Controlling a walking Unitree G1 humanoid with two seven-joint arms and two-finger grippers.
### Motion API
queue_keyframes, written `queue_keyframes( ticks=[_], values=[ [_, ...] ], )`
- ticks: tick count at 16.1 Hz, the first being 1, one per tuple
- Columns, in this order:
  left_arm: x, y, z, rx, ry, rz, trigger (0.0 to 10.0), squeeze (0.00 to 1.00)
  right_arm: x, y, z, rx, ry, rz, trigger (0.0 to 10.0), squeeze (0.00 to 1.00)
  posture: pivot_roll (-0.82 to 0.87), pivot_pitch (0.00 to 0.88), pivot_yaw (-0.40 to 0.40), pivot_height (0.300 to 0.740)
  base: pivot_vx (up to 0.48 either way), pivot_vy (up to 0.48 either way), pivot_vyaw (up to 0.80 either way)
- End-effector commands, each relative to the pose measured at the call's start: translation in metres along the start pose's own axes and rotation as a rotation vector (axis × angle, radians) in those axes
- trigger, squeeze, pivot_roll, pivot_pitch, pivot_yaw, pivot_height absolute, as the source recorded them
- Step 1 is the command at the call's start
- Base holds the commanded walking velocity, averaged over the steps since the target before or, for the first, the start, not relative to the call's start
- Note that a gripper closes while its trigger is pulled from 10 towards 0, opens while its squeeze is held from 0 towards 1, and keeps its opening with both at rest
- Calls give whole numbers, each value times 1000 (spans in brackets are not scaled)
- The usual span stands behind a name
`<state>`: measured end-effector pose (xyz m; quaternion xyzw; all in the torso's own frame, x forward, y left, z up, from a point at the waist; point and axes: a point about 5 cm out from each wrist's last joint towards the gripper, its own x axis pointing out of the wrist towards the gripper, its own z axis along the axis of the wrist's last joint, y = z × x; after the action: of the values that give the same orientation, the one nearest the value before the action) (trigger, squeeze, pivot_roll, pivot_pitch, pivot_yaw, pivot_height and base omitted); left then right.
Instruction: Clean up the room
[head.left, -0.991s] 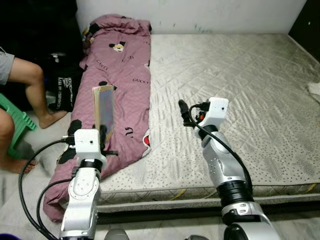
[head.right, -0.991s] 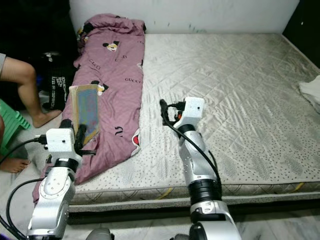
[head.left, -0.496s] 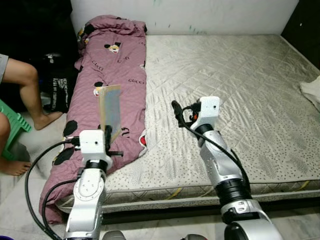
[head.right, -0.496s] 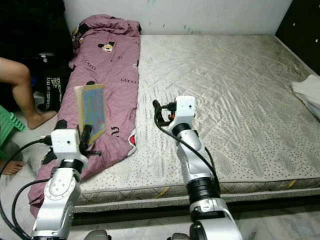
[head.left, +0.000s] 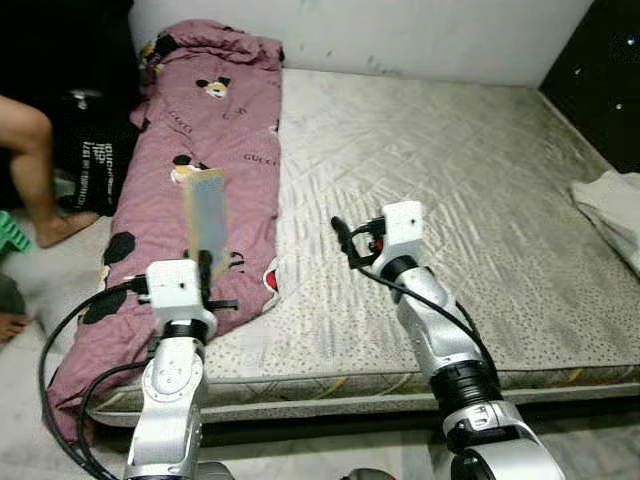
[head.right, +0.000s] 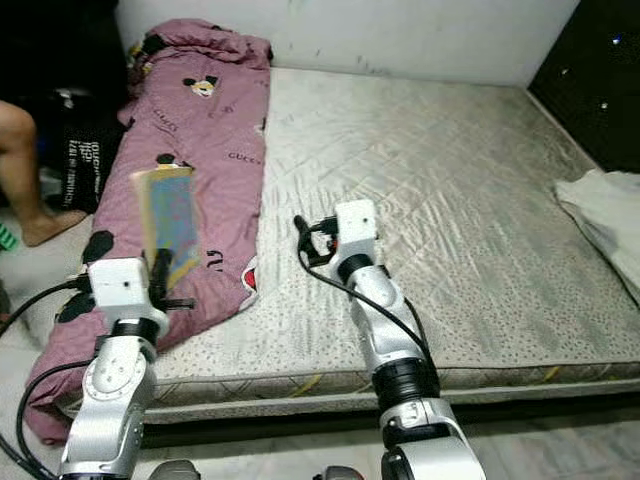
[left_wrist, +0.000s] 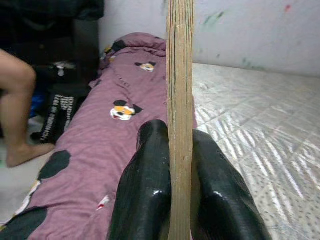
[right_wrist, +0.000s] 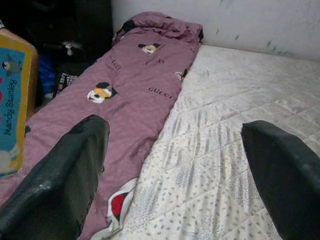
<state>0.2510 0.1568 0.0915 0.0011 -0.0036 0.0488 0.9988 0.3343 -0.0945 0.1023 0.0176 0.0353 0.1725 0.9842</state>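
A: Item one, left gripper (left_wrist: 180, 165)?
B: Fingers pinching a thin book (head.left: 206, 215), held upright, edge-on between them, over the pink blanket (head.left: 215, 130).
A: Item two, right gripper (right_wrist: 175, 165)?
B: Fingers spread wide, nothing between them; mattress (head.left: 450, 180) beneath, blanket ahead, book off beside one finger.

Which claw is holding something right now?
The left claw, shut on an upright book above the purple blanket; the right claw is open.
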Motion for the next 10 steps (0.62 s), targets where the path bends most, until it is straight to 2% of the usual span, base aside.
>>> queue_keyframes(
  ticks=[1, 4, 7, 10],
  values=[
    [5, 0, 14, -4, -68, -5, 10000, 0, 2, -4, 5, -16, -12, -23, 10000, 0, -5, 0, -70, 740, 0, 0, 0],
    [18, -8, 22, 18, -84, -101, 10000, 0, -1, -4, 11, -10, -52, -82, 10000, 0, -64, 13, 23, 740, 0, 0, 0],
    [28, -18, 22, 40, -71, -189, 10000, 0, -14, -8, 0, 25, -62, -162, 10000, 0, -118, 4, 126, 740, 0, 0, 0],
    [38, -27, 25, 50, -77, -245, 10000, 0, -16, -12, -1, 50, -81, -205, 10000, 0, -138, 0, 160, 740, 0, 0, 0]
  ],
)
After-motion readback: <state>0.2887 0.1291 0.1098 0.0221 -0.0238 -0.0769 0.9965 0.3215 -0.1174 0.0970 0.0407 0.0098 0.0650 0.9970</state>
